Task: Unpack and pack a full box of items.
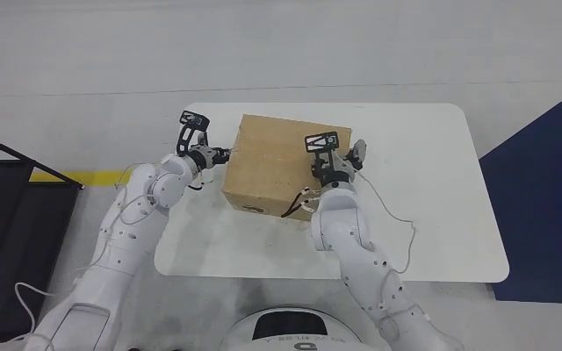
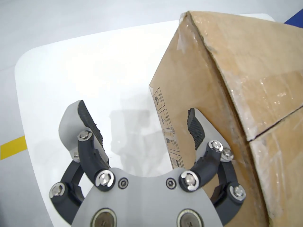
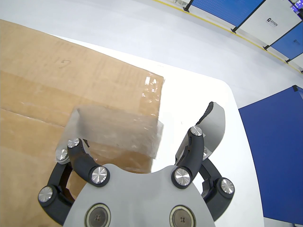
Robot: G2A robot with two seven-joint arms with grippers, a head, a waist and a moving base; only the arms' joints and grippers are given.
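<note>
- Top view: the closed cardboard box [image 1: 281, 162] sits on the white table [image 1: 421, 193], left of centre.
- Left hand [image 2: 136, 109]: open, with one pad [image 2: 195, 128] against the box's side (seemingly touching).
- Right hand [image 3: 144, 109]: open, astride the box's right top edge; a loose flap of clear tape [image 3: 113, 128] covers one finger.

White table [image 1: 439, 193]; blue partition panels [image 3: 213, 1]

White table [image 1: 439, 175] with rounded corners, and one thing sits on it: a brown cardboard box [image 1: 277, 162], flaps closed, clear tape shining along its top. The table's far edge runs just behind the box, and its widest stretch lies to the box's right.
</note>
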